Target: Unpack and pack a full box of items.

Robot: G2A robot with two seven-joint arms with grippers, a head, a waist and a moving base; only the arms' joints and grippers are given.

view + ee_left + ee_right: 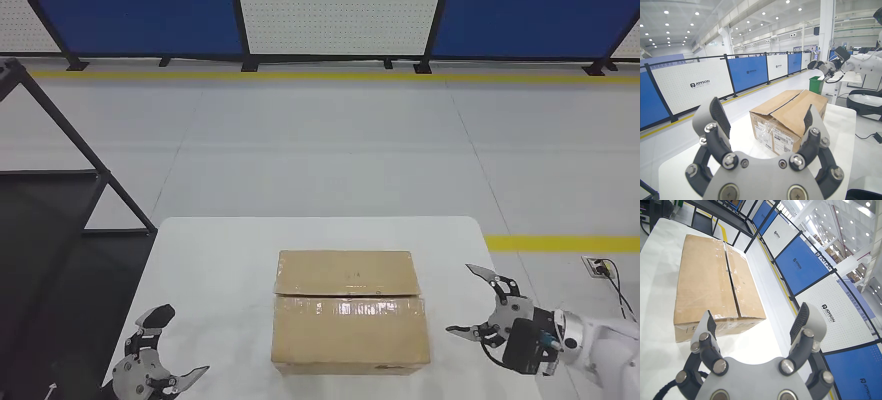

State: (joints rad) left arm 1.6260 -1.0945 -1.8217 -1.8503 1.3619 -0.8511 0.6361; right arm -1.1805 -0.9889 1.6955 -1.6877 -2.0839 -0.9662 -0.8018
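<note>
Nearest, the left gripper [180, 345] and right gripper [461, 299] hang spread wide, empty, flanking a closed, taped brown cardboard box [350, 322] on a white table [210, 270].

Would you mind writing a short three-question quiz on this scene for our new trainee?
1. True or false: the left tool is gripping the cardboard box.
2. Where does the box rest? A) on the white table; B) on a chair; C) on a trolley.
3. Fill in: the left tool and the right tool flank the box, both with jaws ____.
Key: 1 false, it is apart from the box; 2 A; 3 open.
</note>
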